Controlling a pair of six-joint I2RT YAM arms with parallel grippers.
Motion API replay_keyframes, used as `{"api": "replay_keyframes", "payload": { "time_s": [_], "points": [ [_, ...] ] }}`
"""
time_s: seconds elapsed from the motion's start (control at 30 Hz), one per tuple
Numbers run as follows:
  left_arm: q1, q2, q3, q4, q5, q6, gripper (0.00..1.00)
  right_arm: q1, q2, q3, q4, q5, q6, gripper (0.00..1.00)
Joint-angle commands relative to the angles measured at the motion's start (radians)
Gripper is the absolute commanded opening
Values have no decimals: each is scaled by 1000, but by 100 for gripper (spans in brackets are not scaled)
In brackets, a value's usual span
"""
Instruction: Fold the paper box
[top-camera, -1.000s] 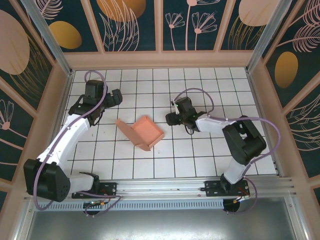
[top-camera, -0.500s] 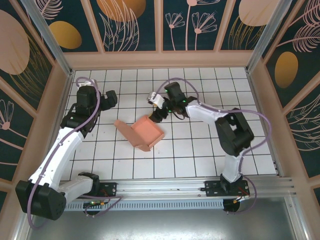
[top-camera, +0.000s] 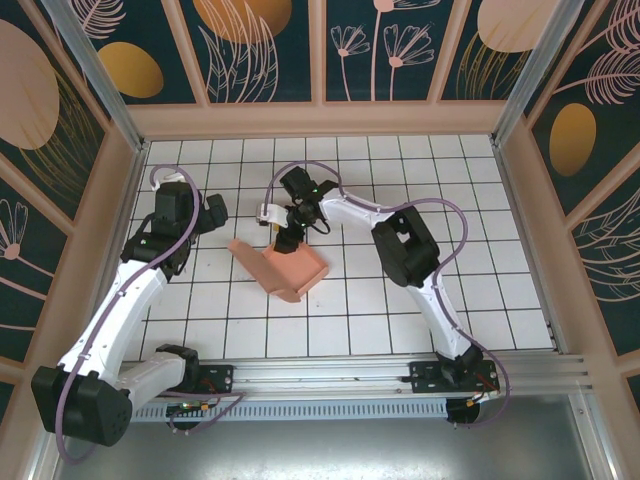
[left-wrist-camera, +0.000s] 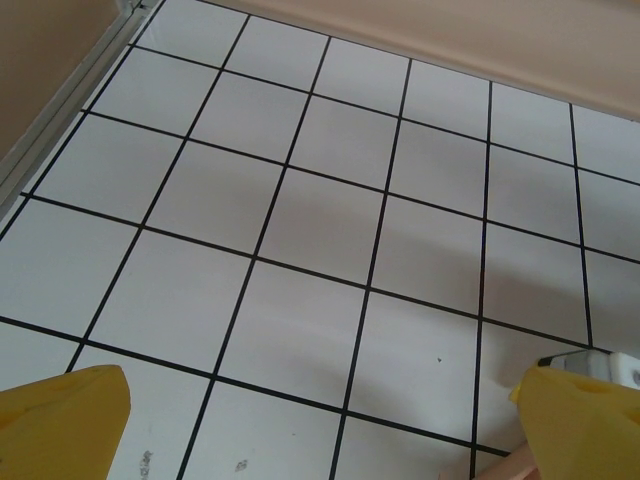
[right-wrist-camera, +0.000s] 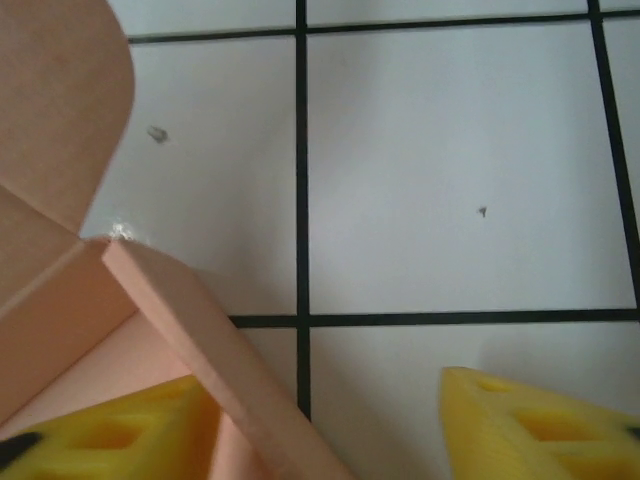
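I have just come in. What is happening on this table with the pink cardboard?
Two robot arms are folding a paper box, half-formed on the tiled table. The right gripper is at its far edge, fingers open on either side of one upright wall, not yet clamped. The left gripper hovers open over tiles to the left, apart from the box.

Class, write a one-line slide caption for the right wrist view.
Right gripper, yellow fingers apart, straddles one raised wall of the salmon-pink paper box on the white tiled table.
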Motion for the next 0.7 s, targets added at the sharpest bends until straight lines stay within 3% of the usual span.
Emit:
{"api": "replay_keyframes", "payload": {
  "time_s": [0.0,0.13,0.4,0.67],
  "points": [
    [7,-4,-16,-7,-13,21,99,-7,1,34,-81,37,4,45],
    [7,-3,-23,1,-5,26,99,-36,-61,-50,-17,55,36,20],
    [6,-9,-41,19,4,17,99,-81,-216,-290,199,210,151,13],
    [6,9,-58,57,29,4,99,-141,-429,-624,529,488,483,13]
  ]
}}
